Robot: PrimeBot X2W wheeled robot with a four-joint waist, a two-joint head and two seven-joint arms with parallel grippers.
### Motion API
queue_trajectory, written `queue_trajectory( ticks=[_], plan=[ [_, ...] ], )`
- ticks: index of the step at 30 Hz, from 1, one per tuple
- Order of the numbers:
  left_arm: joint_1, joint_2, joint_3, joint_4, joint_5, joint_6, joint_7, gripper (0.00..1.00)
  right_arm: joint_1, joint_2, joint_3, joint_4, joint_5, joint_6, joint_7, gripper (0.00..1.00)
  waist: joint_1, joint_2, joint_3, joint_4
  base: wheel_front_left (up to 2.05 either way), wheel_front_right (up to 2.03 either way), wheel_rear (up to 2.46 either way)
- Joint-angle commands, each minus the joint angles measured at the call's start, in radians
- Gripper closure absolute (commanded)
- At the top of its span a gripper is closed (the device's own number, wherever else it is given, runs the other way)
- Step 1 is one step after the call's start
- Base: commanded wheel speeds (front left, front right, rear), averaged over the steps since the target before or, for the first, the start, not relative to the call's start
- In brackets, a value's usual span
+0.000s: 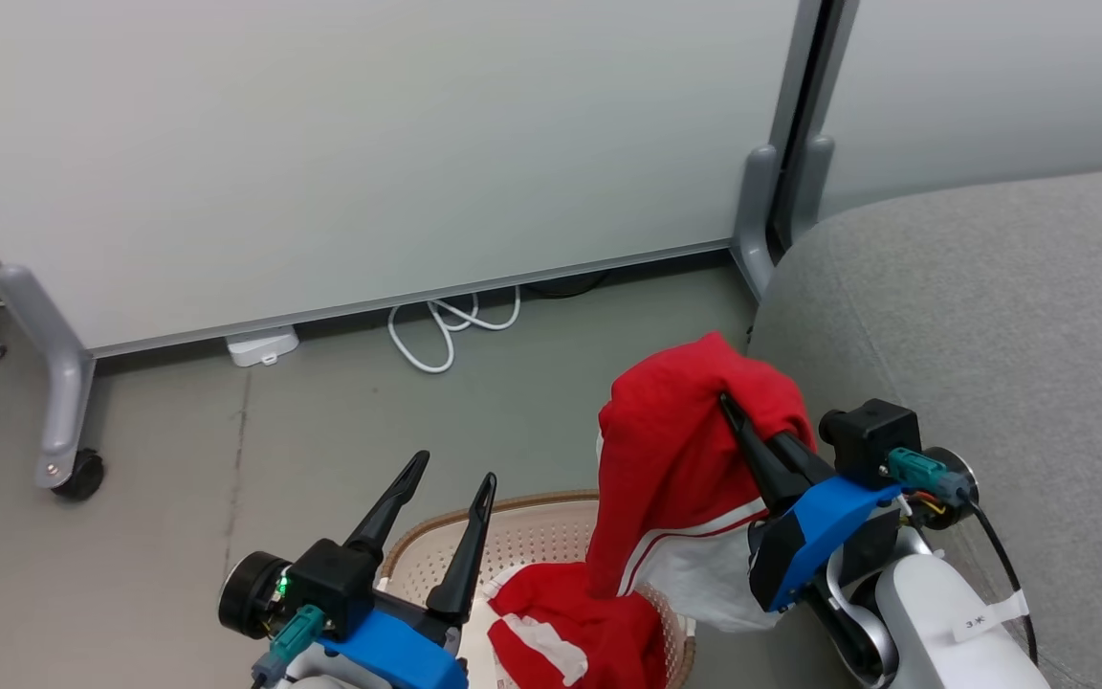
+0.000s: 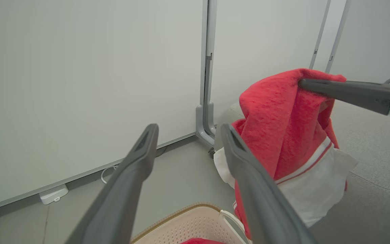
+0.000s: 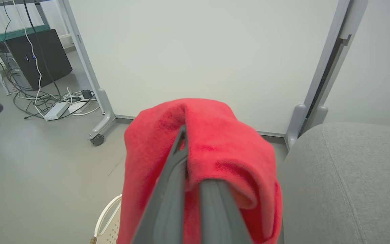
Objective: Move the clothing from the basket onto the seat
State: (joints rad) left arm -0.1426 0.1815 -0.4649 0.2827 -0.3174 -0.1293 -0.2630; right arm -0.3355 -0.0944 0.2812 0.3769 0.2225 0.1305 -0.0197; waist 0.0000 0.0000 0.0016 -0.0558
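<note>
A red garment with white trim (image 1: 675,459) hangs lifted above the basket (image 1: 532,526), pinched in my right gripper (image 1: 728,402), which is shut on its top fold. It drapes over the fingers in the right wrist view as the red garment (image 3: 212,149), and in the left wrist view as the red garment (image 2: 283,125). A second red garment with white stripes (image 1: 561,632) lies inside the basket. My left gripper (image 1: 451,469) is open and holds nothing, above the basket's left rim (image 2: 181,220). The grey sofa (image 1: 991,316) stands just right of the lifted garment.
Wheeled partition panels (image 1: 321,163) stand behind, with a caster foot (image 1: 68,459) at left. A white cable (image 1: 446,330) and a white adapter (image 1: 262,344) lie on the floor by the panel. Cables and a dark box (image 3: 36,57) sit far left in the right wrist view.
</note>
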Motion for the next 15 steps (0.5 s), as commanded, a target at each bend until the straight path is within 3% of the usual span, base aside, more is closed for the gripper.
queue_trajectory(
  ticks=[1, 15],
  plan=[
    [0.006, 0.002, 0.004, -0.008, -0.002, -0.001, -0.003, 0.00, -0.001, 0.001, 0.000, -0.005, -0.002, 0.000, -0.004, 1.00, 0.0000, 0.0000, 0.009, -0.036, 0.00, 0.00, 0.00],
    [-0.029, 0.002, -0.024, -0.027, 0.007, -0.001, -0.003, 0.00, -0.002, -0.004, -0.017, -0.020, -0.002, 0.000, -0.010, 1.00, 0.0000, 0.0000, 0.053, -0.263, 0.00, 0.00, 0.00]
  ],
)
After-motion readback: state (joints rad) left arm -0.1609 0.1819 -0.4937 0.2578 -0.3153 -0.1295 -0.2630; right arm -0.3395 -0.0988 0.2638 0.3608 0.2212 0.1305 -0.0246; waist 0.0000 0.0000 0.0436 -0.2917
